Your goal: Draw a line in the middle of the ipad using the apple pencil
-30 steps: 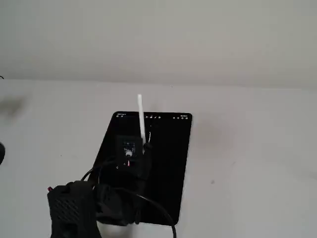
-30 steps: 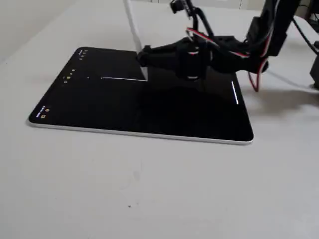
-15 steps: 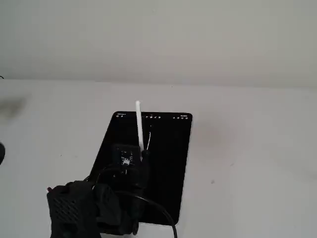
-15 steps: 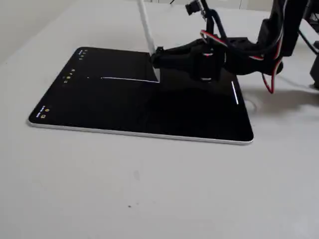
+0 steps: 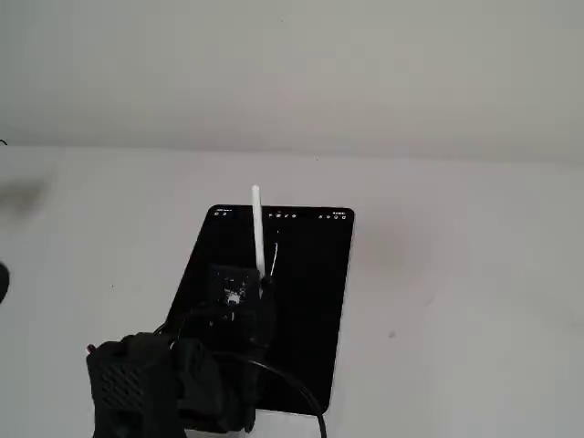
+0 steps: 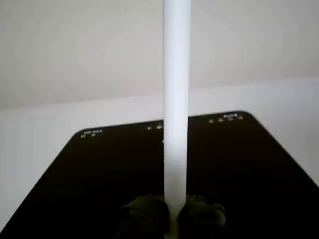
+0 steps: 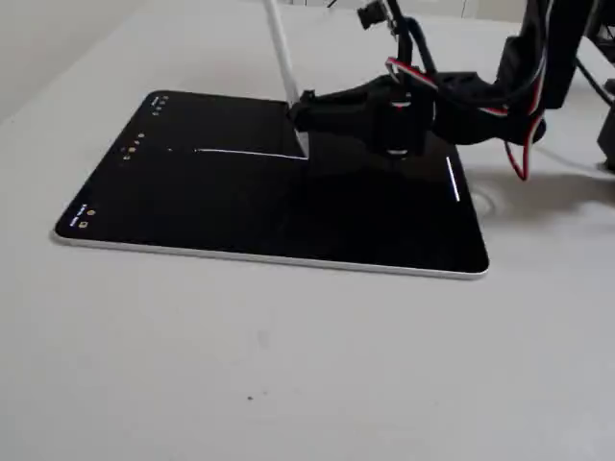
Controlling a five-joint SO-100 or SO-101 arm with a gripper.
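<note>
Stroke has stopped growing: pencil tip parked at the line's end

Nearest in, the claw is pinching the apple pencil near its lower end, shaft rising steeply above it, tip down on the glass right at the claw's front. From that tip the line runs away from the claw toward the icon edge; it lengthened a second ago, yet over the last half second neither pencil nor line has budged (so the stroke looks done, or paused, roughly mid-screen). Under the claw lies the ipad, flat on the tabletop. Count: one claw, one pencil, one tablet, one drawn line, plus one short home bar beneath the arm.
</note>
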